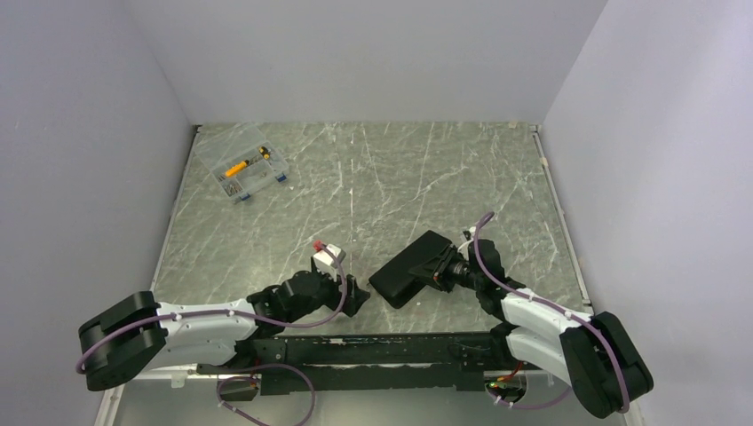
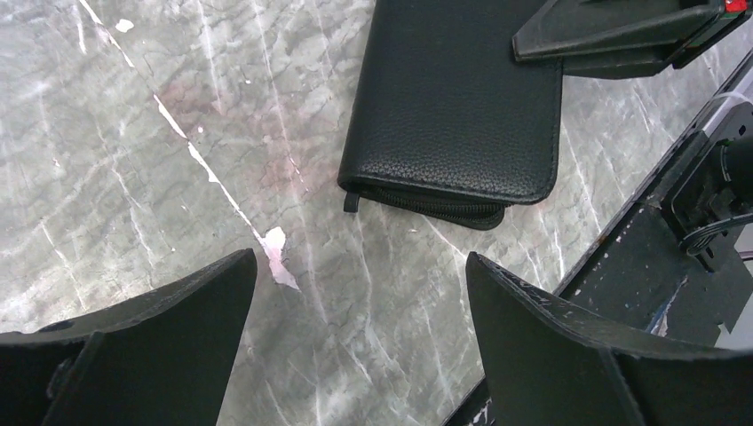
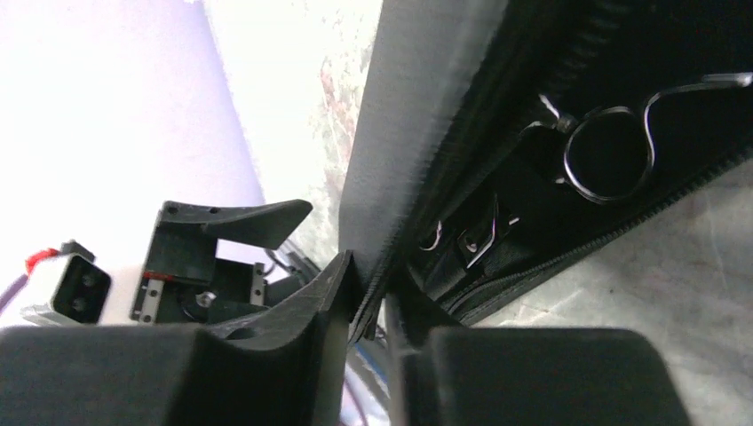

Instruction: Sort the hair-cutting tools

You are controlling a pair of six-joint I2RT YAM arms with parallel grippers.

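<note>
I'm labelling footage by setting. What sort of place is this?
Most likely a robot test booth: plain white walls enclose a marble-patterned tabletop, two arms are bolted at its near edge, and a black case and clear parts box sit on it.

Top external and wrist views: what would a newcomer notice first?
The black zip case, front centre, its lid pinched ajar by the right claw. Inside it, the right wrist view shows the ring handle of silver scissors. The left claw hangs open beside the case; a clear parts box sits far left.
</note>
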